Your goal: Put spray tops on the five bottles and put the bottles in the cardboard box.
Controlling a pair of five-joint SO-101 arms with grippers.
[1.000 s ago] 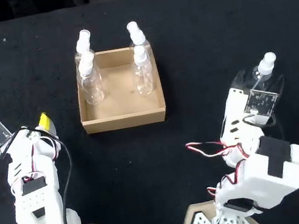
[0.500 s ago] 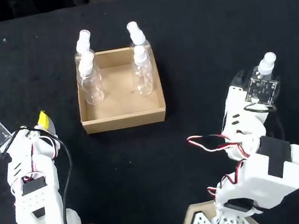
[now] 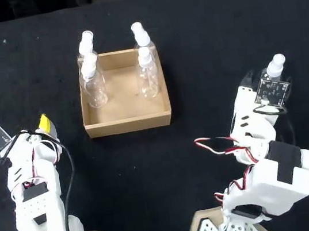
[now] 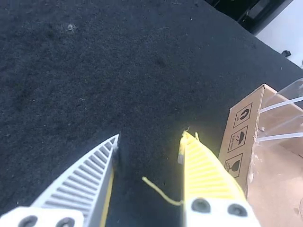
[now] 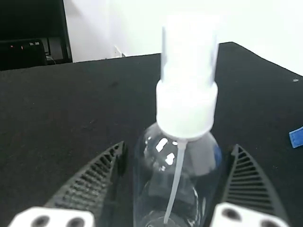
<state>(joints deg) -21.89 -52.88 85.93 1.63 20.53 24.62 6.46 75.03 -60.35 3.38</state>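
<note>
High view: five bottles (image 3: 95, 86), one box (image 3: 128, 123).

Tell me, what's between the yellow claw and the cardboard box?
Nothing but bare black table between the left gripper and the cardboard box, in the high view.

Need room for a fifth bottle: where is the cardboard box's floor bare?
Bare: the cardboard box floor's middle strip between the left bottle pair and the right bottle pair, and the near part along the front wall. Crowded: the far ends of both side walls, where they stand.
</note>
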